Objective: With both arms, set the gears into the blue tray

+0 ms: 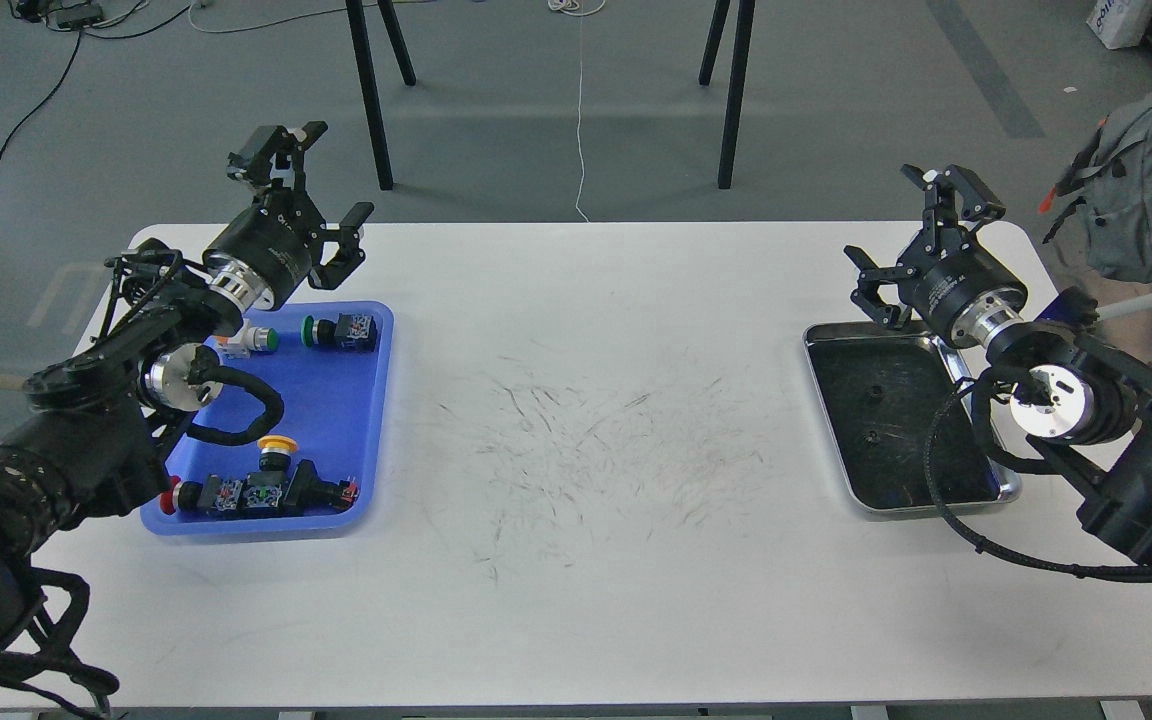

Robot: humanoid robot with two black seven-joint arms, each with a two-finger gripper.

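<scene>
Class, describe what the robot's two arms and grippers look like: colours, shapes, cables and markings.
Both arms are black, built from thick cylindrical segments with shiny silver joint rings and black corrugated cables looping alongside. The left gripper and right gripper are black, two-fingered, on round wrists bearing small white lettering.

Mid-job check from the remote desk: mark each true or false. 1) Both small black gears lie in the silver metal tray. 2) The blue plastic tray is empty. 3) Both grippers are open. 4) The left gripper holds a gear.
1) True: both small black gears lie in the shiny silver metal tray.
2) False: the bright-blue plastic tray holds push-button switches.
3) True: the left gripper and right gripper have their fingers spread.
4) False: nothing sits between its fingers.
</scene>
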